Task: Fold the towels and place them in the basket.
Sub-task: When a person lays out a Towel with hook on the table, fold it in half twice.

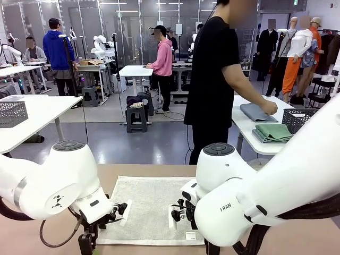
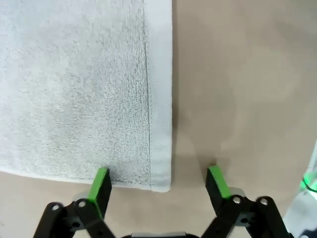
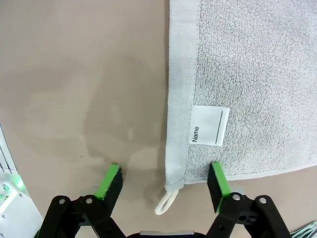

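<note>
Cream-white towel [image 1: 151, 204] is lying flat on the counter [image 1: 143, 170]; I'm seeing left jaws and right jaws gaping, each straddling a near corner.

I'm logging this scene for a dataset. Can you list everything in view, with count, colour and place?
cream-white towel: one, spread flat on the tan table
name label: one, white, near a towel corner
hanging loop: one, white, at that corner
grey-blue towel: one, on the white side table
green towels: one folded stack, beside the basket
basket: one, dark, on the side table
pale grey basket: one, white table, far left
person: one, black shirt, hand on the grey-blue towel
left gripper: open, straddling a towel corner
right gripper: open, straddling the labelled corner
</note>
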Tool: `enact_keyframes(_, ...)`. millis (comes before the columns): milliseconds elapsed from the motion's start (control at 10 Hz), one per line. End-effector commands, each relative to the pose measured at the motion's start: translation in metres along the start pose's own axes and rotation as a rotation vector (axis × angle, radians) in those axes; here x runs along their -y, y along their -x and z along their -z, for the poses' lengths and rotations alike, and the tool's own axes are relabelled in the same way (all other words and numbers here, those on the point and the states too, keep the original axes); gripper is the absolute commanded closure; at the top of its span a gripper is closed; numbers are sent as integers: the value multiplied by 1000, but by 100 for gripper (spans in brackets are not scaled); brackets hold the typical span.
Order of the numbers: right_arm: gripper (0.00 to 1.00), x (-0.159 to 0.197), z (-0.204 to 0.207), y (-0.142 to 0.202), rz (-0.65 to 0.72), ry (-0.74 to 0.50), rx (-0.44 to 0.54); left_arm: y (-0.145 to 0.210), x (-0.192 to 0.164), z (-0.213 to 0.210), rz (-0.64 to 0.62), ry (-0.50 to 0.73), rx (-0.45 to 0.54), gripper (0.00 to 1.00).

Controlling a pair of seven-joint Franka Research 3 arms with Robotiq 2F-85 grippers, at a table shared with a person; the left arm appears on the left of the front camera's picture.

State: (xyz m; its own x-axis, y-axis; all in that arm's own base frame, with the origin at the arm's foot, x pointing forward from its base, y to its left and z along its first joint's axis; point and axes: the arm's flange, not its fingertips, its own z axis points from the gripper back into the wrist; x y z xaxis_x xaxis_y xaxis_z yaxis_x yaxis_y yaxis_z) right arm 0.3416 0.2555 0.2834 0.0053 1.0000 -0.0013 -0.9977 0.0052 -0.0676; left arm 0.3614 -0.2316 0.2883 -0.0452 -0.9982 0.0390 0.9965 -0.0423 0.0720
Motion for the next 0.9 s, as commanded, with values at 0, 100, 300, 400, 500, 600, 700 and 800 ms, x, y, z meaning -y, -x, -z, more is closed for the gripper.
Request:
enact_keyframes(0, 20, -1, 4, 8, -22, 12, 17, 12, 10, 7, 16, -17, 11, 20)
enact_keyframes(100, 20, -1, 3, 8, -20, 16, 17, 13, 10, 8, 12, -19, 13, 20)
enact_keyframes(300, 20, 0, 3, 7, -15, 22, 16, 15, 9, 8, 6, -30, 13, 20)
enact_keyframes(400, 20, 1, 4, 6, -14, 23, 15, 15, 9, 8, 4, -35, 9, 20)
enact_keyframes(500, 20, 1, 3, 6, -15, 21, 16, 15, 9, 8, 3, -33, 5, 20)
enact_keyframes(600, 24, 2, 2, 5, -14, 18, 17, 15, 9, 9, 0, -37, -7, 32)
enact_keyframes(700, 40, 2, 1, 6, -7, 22, 17, 14, 8, 7, 0, -40, 0, 39)
enact_keyframes(800, 40, 2, 0, 6, -3, 22, 20, 14, 8, 5, -1, -42, 2, 42)
